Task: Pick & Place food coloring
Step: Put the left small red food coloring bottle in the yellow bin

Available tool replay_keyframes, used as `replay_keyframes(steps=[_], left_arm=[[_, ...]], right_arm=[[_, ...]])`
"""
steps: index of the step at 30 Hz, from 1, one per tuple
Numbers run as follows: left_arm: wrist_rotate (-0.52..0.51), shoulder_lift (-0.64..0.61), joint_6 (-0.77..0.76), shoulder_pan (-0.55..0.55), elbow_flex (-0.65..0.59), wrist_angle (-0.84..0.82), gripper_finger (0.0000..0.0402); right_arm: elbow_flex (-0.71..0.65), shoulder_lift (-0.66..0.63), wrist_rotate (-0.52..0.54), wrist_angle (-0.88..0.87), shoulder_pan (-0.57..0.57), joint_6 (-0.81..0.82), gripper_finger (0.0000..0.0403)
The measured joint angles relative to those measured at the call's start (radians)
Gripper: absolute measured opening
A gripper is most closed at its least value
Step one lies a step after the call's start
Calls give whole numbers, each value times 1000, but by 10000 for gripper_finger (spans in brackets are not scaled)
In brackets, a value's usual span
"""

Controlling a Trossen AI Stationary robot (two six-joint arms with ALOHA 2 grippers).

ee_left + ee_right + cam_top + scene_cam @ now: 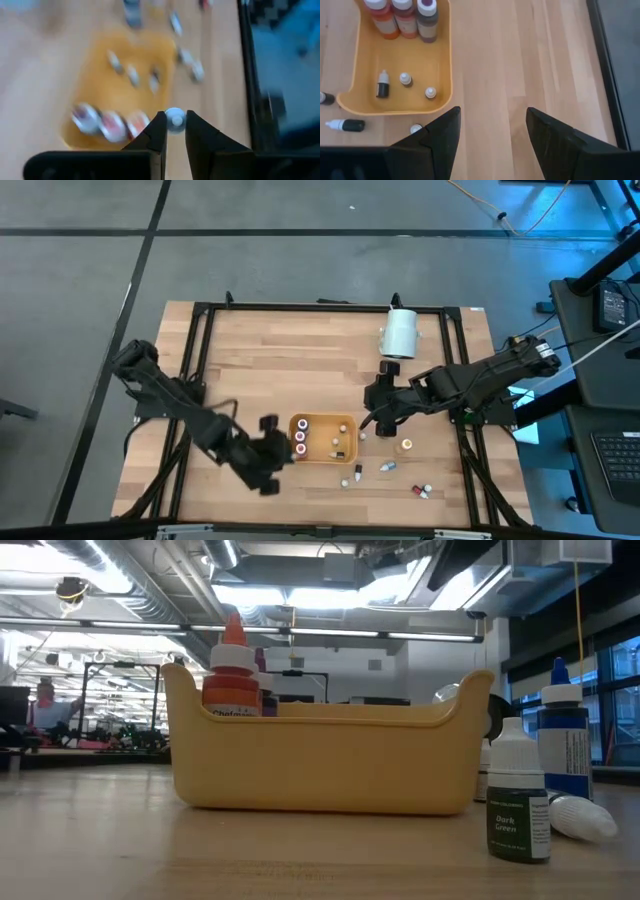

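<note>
The orange tray (322, 420) holds three larger bottles (402, 17) with orange, red and purple caps and three tiny droppers (406, 79). More food coloring bottles lie or stand on the wood near the tray's right side (388, 467), (423, 491), and a dark green one (520, 805) and a blue one (565, 740) show in the low view. My left gripper (175, 127) is at the tray's left side (280, 448), shut on a tiny pale-capped bottle. My right gripper (492, 125) hovers partly open over bare wood just right of the tray (368, 420). My left gripper pinches a tiny bottle with a pale bluish-white round top (175, 120) between its two fingertips (157, 131). The top faces the wrist camera. The bottle sits over the tray's edge near the three larger bottles; the picture is blurred, so I cannot tell more.
A large white cylinder (400, 332) lies at the table's far side, right of the middle. A black frame (205, 360) rims the tabletop. Bare wood spreads left of the tray and between the tray and the cylinder.
</note>
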Motion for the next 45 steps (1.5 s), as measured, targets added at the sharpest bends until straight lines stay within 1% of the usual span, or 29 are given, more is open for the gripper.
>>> replay_keyframes(steps=[2,4,6,8,11,14,17,21,29,36,40,42,45], left_arm=[[-24,0,56,47,52,12,40],[1,1,124,105,98,42,40],[44,17,190,169,125,76,40],[98,40,243,224,126,85,40],[181,86,255,293,126,69,40],[245,143,264,332,125,68,40],[278,200,330,349,124,125,40],[284,272,379,364,125,152,40],[300,386,357,404,124,156,40],[302,435,330,417,124,168,40],[296,443,330,418,124,166,67],[296,443,330,418,124,168,82],[296,443,330,421,124,168,90]], right_arm=[[0,-4,0,0,0,-6,227],[0,-10,0,0,0,-6,227],[0,-17,0,-3,0,7,227],[0,-30,-5,-25,2,43,227],[0,-58,-37,-86,9,135,227],[0,-100,-39,-119,37,206,227],[0,-133,-37,-118,66,261,227],[0,-146,-34,-116,89,300,227],[0,-139,-35,-116,103,306,227],[0,-137,-36,-116,103,332,227],[-10,-126,-53,-124,107,359,227],[-36,-124,-79,-128,107,357,227],[-92,-123,-142,-130,107,365,227]])
